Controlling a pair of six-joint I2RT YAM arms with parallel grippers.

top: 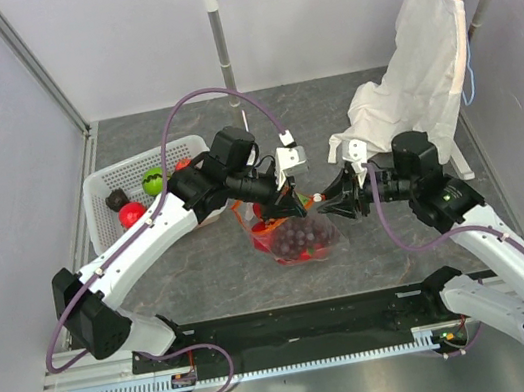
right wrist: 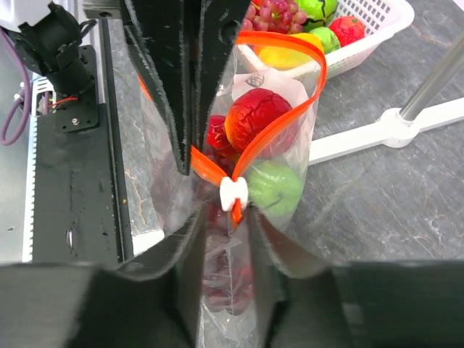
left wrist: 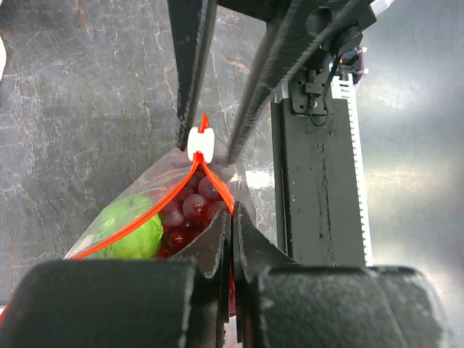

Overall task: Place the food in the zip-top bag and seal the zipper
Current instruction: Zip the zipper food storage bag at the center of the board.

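Clear thin plastic forms the rectangular zip-top bag [top: 300, 240], which sits mid-table on the dark grey marbled table [top: 206, 282], just ahead of the arm bases. Its mouth is uppermost and its body sags toward the near edge. The long axis of the mouth runs left to right, from one gripper to the other. Along that edge lies the orange-red zipper [right wrist: 283, 42], with its small white slider [left wrist: 200, 143] at the right-hand end. From the slider the two strips part and loop open toward the far end of the mouth. Inside are purple grapes [top: 298, 237], a glossy red fruit [right wrist: 261, 119] and a round green piece [right wrist: 272, 188].

The left arm slants up from its base at the near left, bends over the corner of the white slotted basket [top: 182, 147], and turns its wrist rightward and down. The left gripper [top: 289, 204] is pinched tight on one lip of the zipper, just beside the slider.

The right arm rises from the near right and leans inward, its wrist pointing left. The right gripper [top: 332, 206] faces the other, tips nearly meeting. Its fingers stand narrowly apart, one on each side of the slider. Whether they press it cannot be told.

The basket also holds a green toy [top: 153, 182] and a red toy [top: 131, 215].
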